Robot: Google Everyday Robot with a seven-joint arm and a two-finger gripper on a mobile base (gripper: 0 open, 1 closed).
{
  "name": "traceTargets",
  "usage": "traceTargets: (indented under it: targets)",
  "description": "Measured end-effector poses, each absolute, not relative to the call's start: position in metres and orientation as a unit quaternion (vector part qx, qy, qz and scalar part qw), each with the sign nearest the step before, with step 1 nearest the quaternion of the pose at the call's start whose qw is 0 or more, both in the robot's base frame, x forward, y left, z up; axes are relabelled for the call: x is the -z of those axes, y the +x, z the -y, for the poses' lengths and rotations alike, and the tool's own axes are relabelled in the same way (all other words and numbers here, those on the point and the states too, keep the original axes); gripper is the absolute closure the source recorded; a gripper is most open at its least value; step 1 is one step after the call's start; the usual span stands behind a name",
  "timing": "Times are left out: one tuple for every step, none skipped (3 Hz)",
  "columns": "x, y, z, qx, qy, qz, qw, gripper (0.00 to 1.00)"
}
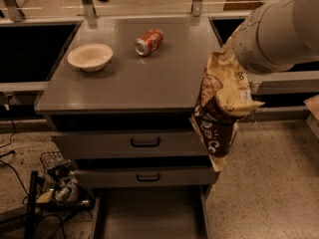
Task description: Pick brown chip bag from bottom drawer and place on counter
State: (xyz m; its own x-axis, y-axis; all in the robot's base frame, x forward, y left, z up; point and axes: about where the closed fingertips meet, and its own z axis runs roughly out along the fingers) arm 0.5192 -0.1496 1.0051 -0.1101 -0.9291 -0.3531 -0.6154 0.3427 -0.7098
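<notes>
The brown chip bag (219, 108) hangs in the air off the counter's right front corner, tan end up and dark brown end down. My gripper (227, 59) holds it by its top end and is mostly hidden behind my white arm (279, 29). The bag's lower end hangs in front of the upper drawers' right edge. The grey counter (144, 83) lies to the left of the bag. The bottom drawer (149, 213) is pulled out below, and its grey floor shows nothing on it.
A red soda can (148, 42) lies on its side at the counter's back. A pale bowl (90, 57) stands at the counter's left. Two upper drawers with black handles (145, 143) are closed. Cables and a wire basket (60, 183) lie on the floor at left.
</notes>
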Motion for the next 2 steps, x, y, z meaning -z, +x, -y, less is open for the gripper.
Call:
traceTargets:
  targets:
    - [-1.026,0.515,0.141,0.197,-0.542,-0.714,0.397,1.00]
    - [-1.075,0.514,0.126,0.201,-0.552,-0.698,0.411,1.00]
